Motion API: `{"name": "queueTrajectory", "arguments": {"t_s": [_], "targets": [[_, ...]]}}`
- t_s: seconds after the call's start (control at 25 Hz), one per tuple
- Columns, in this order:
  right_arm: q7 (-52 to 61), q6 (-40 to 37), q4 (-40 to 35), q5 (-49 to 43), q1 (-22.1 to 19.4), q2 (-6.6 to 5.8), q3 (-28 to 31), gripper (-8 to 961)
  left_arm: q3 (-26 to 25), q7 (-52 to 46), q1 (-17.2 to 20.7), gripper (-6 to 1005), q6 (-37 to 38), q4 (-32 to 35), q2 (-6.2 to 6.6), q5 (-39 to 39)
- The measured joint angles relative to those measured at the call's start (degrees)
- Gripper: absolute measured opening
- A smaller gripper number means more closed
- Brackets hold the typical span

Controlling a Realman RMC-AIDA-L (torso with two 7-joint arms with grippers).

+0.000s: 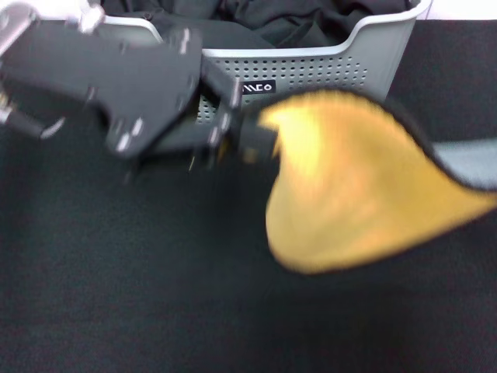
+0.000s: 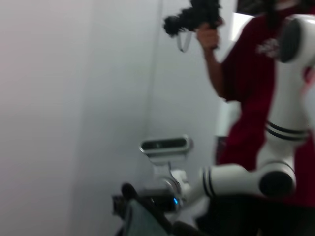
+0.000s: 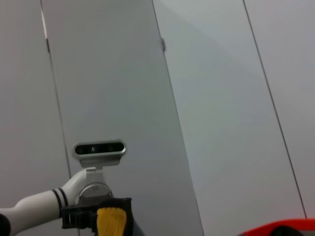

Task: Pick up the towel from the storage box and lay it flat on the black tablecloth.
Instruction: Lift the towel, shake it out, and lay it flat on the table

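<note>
A robot's left gripper [image 1: 250,138] reaches in from the table's left side, above the black tablecloth [image 1: 116,272] that covers the table, and is clenched on one corner of a fluffy yellow-orange towel [image 1: 342,186]. The towel hangs in the air over the middle and right part of the table, spreading out from the pinched corner toward the right edge, with a thin black edging along its upper border and a strip of its grey reverse side showing at the far right. It sits just in front of the storage box [image 1: 373,62], a light grey plastic basket with dotted perforated walls and a small black logo label [image 1: 258,88], which stands at the far edge of the table. Inside the box lie crumpled black garments [image 1: 287,19]. In the left wrist view, a person in a dark red shirt [image 2: 256,98] stands by a pale wall holding up a black camera [image 2: 194,17], with a white robot arm [image 2: 275,147] in front of them. The right wrist view shows a plain grey panelled wall [image 3: 197,98], part of a white arm and a small patch of the yellow towel [image 3: 110,220]. The right gripper itself shows at the bottom of the left wrist view.
</note>
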Motion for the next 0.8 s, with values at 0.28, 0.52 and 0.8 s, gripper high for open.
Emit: {"name": "queueTrajectory", "arguments": {"t_s": [0.28,0.52,0.8], "targets": [[0.0,0.2,-17.4,6.7,-18.9,0.43,-5.6,112,12.3,-4.2,9.0,12,0.2,13.2,5.85,-10.0],[-1.0,-5.9,-5.5,1.1,-11.3,0.47,-10.0,114,2.1,-1.6,6.4,12,-0.1,7.1,0.95,9.2],[-6.5,-14.5,27.6,-2.8,15.7,-0.41,-13.4,115,-13.6,3.9,-4.6,12,-2.2,-7.0,-1.51,38.8]]}}
